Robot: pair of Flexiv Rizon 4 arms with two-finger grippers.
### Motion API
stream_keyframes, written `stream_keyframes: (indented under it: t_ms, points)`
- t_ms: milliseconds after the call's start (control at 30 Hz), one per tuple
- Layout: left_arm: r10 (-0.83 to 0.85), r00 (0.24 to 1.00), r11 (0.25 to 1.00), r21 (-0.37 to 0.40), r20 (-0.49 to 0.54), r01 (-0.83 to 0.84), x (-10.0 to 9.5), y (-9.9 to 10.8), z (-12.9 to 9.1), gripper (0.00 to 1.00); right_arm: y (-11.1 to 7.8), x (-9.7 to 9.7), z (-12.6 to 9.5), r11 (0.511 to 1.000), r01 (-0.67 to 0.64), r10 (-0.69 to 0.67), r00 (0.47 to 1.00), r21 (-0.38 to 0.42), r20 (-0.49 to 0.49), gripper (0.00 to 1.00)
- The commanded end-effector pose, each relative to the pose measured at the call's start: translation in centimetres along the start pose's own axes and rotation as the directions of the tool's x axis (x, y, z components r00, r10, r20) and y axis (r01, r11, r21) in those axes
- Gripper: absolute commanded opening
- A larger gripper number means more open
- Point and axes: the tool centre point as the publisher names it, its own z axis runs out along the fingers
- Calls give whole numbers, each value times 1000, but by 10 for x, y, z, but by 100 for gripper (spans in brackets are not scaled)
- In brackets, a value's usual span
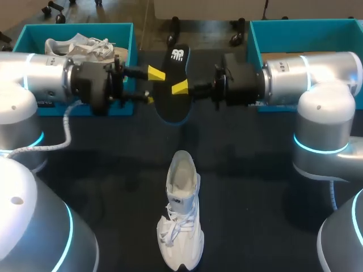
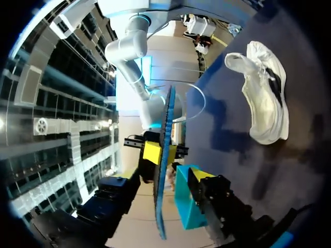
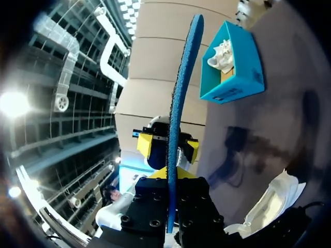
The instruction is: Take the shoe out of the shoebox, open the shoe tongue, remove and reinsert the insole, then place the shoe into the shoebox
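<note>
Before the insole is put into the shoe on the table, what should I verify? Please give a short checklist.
1. Right claw shut on the insole: ok.
2. Left claw gripping it too: not ok, it is open.
3. Shoe upright, opening facing up: ok.
4. Tongue pulled wide open: cannot tell.
5. Shoe held steady: not ok, no claw touches it.

We see a white laced fabric shoe [image 1: 180, 221] with black marks. The flat foam insole [image 1: 170, 106] is black with a white logo above, blue beneath.
</note>
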Motion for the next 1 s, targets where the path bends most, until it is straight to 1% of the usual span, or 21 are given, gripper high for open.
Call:
stream_keyframes:
  t_ms: [33,67,100,467,500,533,567,600,633,667,700,733,767,800,900,967,1000]
  points:
    - [-167,968,986,-58,-186,159,-3,-13,-26,100,-5,-3,-9,996,91,-91,996,6,-2,0]
    - [-158,950,984,-125,-269,128,0,-15,-28,100,-5,-3,-9,994,112,-112,994,3,7,0]
    - [-107,911,978,-205,-399,26,5,-18,-29,100,-5,-4,-10,993,120,-120,992,2,26,0]
    - [-107,911,978,-205,-399,26,5,-18,-29,100,-5,-4,-10,993,120,-120,992,2,26,0]
    - [-113,902,974,-227,-417,17,15,-23,-20,100,-5,-4,-10,993,120,-120,992,2,26,0]
    - [-157,896,970,-237,-415,60,22,-24,-16,100,-5,-4,-10,993,120,-120,992,2,26,0]
    - [-207,896,962,-248,-392,114,27,-25,-15,100,-5,-4,-10,993,120,-120,992,2,26,0]
    - [-233,903,958,-248,-362,147,30,-26,-16,100,-4,-4,-10,991,131,-131,990,0,51,0]
    - [-281,905,948,-238,-320,211,33,-28,-20,100,-3,-5,-12,990,142,-141,988,-8,57,0]
    - [-344,890,926,-268,-300,267,36,-26,-26,100,-1,-6,-16,987,159,-159,987,-22,18,0]
    - [-363,885,916,-285,-292,281,39,-27,-30,100,-1,-7,-19,984,174,-173,984,-38,33,0]
    - [-379,882,910,-285,-282,300,39,-28,-32,100,0,-8,-21,982,185,-182,982,-51,58,0]
    - [-427,862,889,-303,-272,345,41,-29,-37,100,1,-9,-23,979,192,-188,980,-63,61,0]
    - [-440,857,881,-317,-268,352,43,-29,-40,100,1,-10,-24,977,200,-196,979,-73,63,0]
    - [-506,829,846,-324,-240,423,49,-33,-46,100,3,-10,-29,969,232,-225,971,-88,85,0]
    - [-567,794,807,-341,-218,482,53,-34,-48,100,4,-9,-32,961,261,-254,964,-94,84,0]
    - [-610,763,776,-357,-215,520,54,-35,-49,100,3,-8,-33,954,284,-275,957,-98,95,0]
